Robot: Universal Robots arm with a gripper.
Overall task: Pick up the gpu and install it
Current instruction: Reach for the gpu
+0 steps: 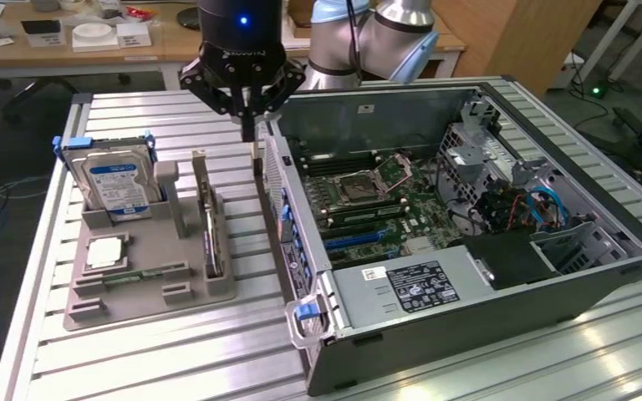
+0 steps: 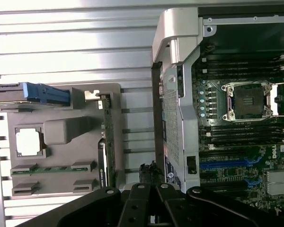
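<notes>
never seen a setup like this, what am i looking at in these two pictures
A robot arm with a two-fingered gripper. One picture is from a camera off to the side, the other from one on the arm's wrist. On the slatted table sit a grey tray and an open computer. The tray holds a hard drive, a chip, a memory stick and the graphics card, standing on edge. The gripper is shut above the gap between tray and computer; I see nothing held.
</notes>
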